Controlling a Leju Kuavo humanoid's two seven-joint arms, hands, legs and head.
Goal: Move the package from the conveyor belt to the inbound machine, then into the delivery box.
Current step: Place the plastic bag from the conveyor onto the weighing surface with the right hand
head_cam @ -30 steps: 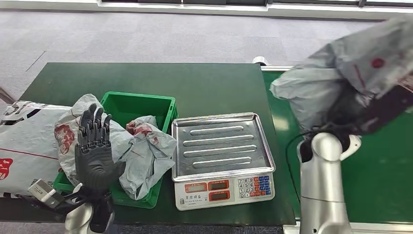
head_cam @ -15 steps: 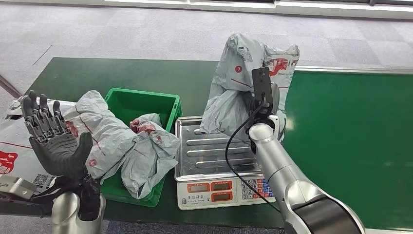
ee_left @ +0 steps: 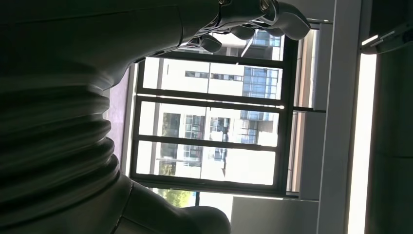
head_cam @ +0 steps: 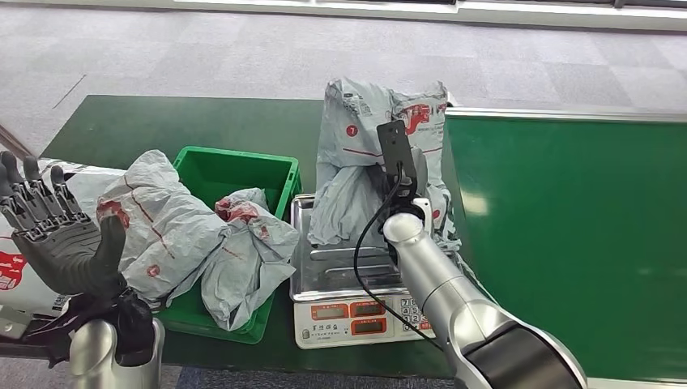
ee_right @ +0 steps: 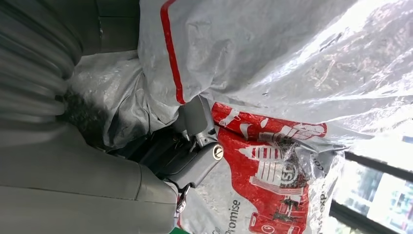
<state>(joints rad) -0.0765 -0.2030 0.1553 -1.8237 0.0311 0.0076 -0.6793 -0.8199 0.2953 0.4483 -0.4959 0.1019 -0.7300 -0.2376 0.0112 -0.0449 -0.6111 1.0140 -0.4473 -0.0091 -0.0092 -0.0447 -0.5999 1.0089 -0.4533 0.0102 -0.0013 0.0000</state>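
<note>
Left robot hand (head_cam: pixel 61 243): raised beside the surface (head_cam: pixel 202 134), fingers apart, holding nothing.
Scale (head_cam: pixel 356 312): its tray is under the bag.
Right robot hand (head_cam: pixel 397 182): clamped on the bag, seen up close in the wrist view.
Bag (head_cam: pixel 364 154): hangs tall from that hand, its low end touching or just over the tray.
Bin (head_cam: pixel 235 174): left of the scale, nearer the left hand, already heaped with bags.
Belt (head_cam: pixel 567 203): off to the right.

I count 4 grey plastic mail packages (head_cam: pixel 377 162), 1 green plastic crate (head_cam: pixel 231 174) and 1 steel-tray weighing scale (head_cam: pixel 356 304) on my dark green counter (head_cam: pixel 202 121).
</note>
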